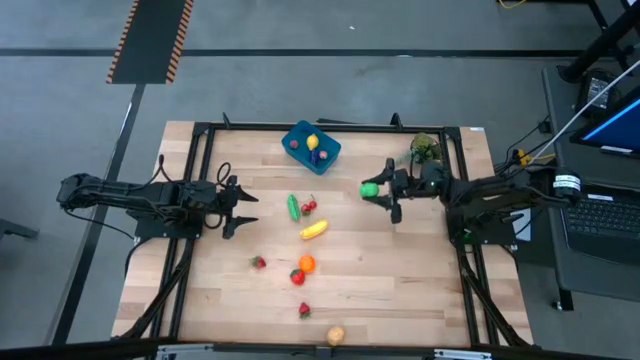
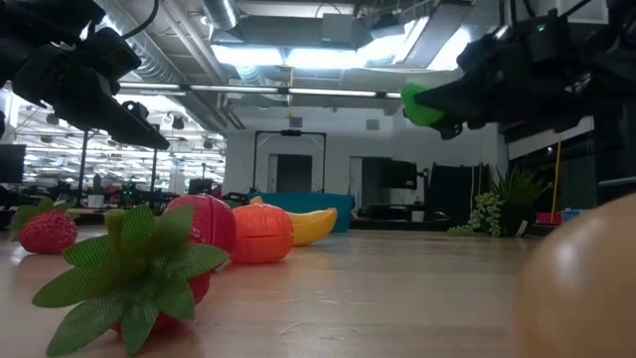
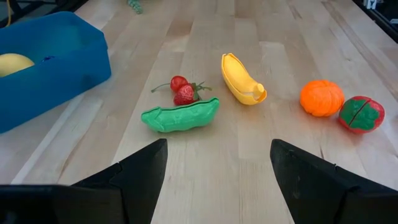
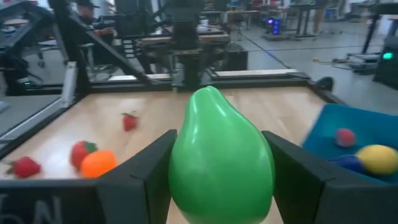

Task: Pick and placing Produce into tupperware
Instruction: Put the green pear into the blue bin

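My right gripper (image 1: pixel 378 192) hangs over the table's right half, shut on a green toy pear (image 1: pixel 369 188), a little right of and nearer than the blue tupperware (image 1: pixel 311 147) at the far middle. A yellow lemon and three small pieces lie in the tupperware. My left gripper (image 1: pixel 240 210) stands open at the left, touching nothing. On the wood lie a green pea pod (image 3: pixel 180 116), cherries (image 3: pixel 183 92), a banana (image 3: pixel 242 87), an orange (image 3: pixel 321 98) and a tomato (image 3: pixel 360 115). My right gripper pinches the green pear by its two opposite sides (image 4: pixel 180 168) between its two fingers (image 4: pixel 149 177). The fingers lie level and come from the table's right side. The pear (image 2: pixel 422 104) sticks out past the fingertips, lifted clear of the table, narrow end up in the wrist view.
Two strawberries (image 1: pixel 259 262) (image 1: pixel 304 311) and a tan piece (image 1: pixel 335 335) lie toward the near edge. A grey-green plant sprig (image 1: pixel 425 150) sits at the far right corner. Black frame rails (image 1: pixel 200 150) run along the table's sides. Bare wood shows between the tupperware and the right gripper.
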Motion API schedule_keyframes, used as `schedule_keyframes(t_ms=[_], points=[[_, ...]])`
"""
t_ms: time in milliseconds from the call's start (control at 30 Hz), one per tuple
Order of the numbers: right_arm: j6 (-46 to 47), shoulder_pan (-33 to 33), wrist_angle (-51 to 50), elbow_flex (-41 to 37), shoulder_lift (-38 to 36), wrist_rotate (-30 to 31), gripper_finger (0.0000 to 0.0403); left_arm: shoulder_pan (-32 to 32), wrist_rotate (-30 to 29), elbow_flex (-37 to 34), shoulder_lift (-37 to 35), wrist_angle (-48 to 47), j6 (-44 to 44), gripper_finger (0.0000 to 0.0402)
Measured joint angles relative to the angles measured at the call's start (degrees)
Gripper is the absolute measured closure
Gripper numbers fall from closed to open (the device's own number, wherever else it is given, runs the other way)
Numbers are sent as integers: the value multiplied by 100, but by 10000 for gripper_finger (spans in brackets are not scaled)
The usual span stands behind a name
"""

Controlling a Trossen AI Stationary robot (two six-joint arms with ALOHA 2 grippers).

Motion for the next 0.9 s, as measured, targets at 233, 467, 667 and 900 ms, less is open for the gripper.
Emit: schedule_keyframes(t_ms=[233, 467, 667, 900], points=[[-153, -895, -309, 316, 170, -963, 189, 0, 0, 0, -1, 4, -1, 123], [-594, -1561, -1190, 1374, 1079, -1661, 189, 0, 0, 0, -1, 4, -3, 123], [-601, -1903, -1270, 2243, 2115, -2336, 189, 0, 0, 0, 1, 4, -3, 123], [-566, -1962, -1447, 3395, 3077, -2519, 189, 0, -1, 0, -1, 2, -2, 123]])
